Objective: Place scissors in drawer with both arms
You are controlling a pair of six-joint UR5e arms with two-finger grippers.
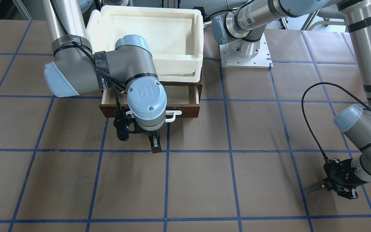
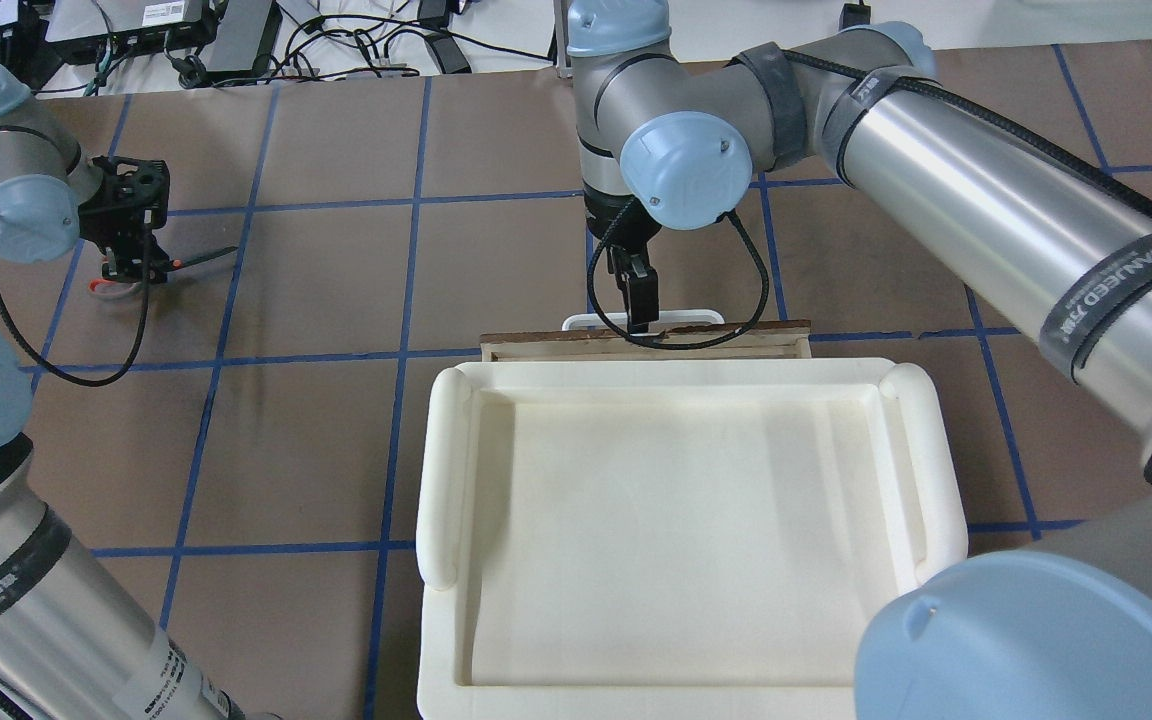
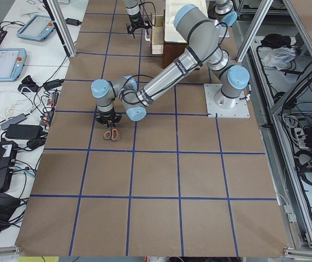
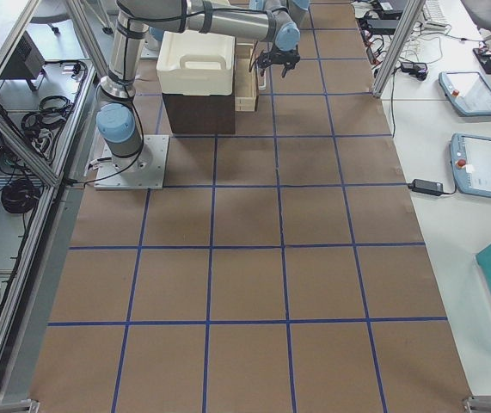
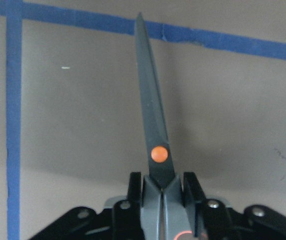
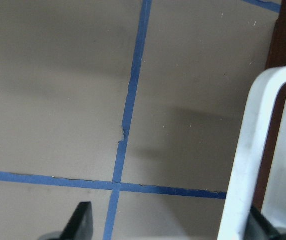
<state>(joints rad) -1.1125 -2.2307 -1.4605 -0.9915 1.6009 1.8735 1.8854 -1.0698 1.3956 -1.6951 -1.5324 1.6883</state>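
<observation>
**Left gripper clamped on the scissors, well apart from the open drawer**

Left gripper's black fingers were clenched on the grey shank of the scissors just behind the orange pivot dot, one finger on each side. The dark blades lay shut together and ran straight out ahead of the fingertips, their point reaching a blue tape line on the brown table. The orange-lined loops sat back under the gripper body. Whether the scissors were resting on the paper or held just clear of it could not be told.

Far off toward the robot's right side stood the drawer, partly drawn out of a dark brown cabinet. Its pale plywood inside showed as a narrow strip, and the part not hidden by the right arm's wrist held nothing but bare wood. The scissors were not in it.

At the drawer front the right gripper pointed down at the white bar handle. In its wrist view the two fingers stood wide apart, released, with the handle rising between them close against one finger. Whether that finger touched the handle could not be told.

Beyond the drawer, on top of the cabinet, sat a white foam tray with thick rounded rims, its shallow bed plain white foam.
</observation>
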